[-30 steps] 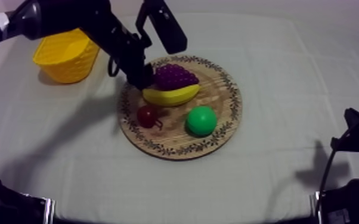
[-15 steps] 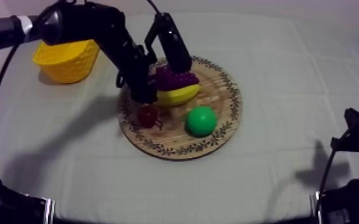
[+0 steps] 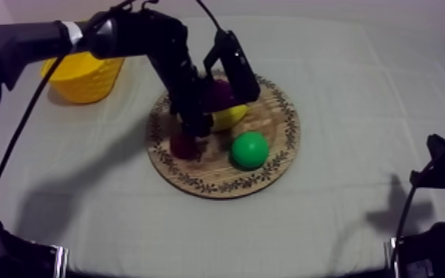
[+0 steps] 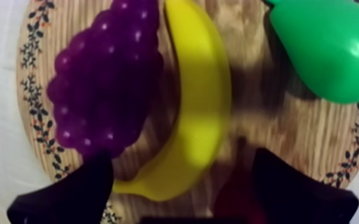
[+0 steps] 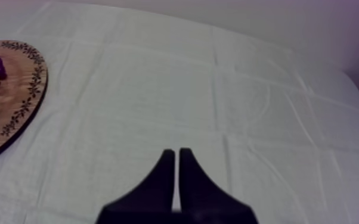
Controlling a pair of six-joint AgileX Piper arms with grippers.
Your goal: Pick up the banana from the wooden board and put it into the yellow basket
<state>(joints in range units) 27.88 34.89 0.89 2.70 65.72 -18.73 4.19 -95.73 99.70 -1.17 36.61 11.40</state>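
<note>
The yellow banana lies on the round wooden board, between the purple grapes and the green pear. My left gripper hangs open just above the banana's near end, one finger on each side, touching nothing. A small red fruit sits blurred by one finger. In the top view my left gripper covers part of the banana and grapes. My right gripper is shut on nothing, low over the cloth away from the board.
The yellow basket stands at the back left, a short way from the board. On the board's front half are the pear and the small red fruit. Bare cloth spreads to the right and front.
My left arm has swung right and down from the board's back-left rim to over the banana, hiding more of the grapes. The fruit and the right arm have not moved.
</note>
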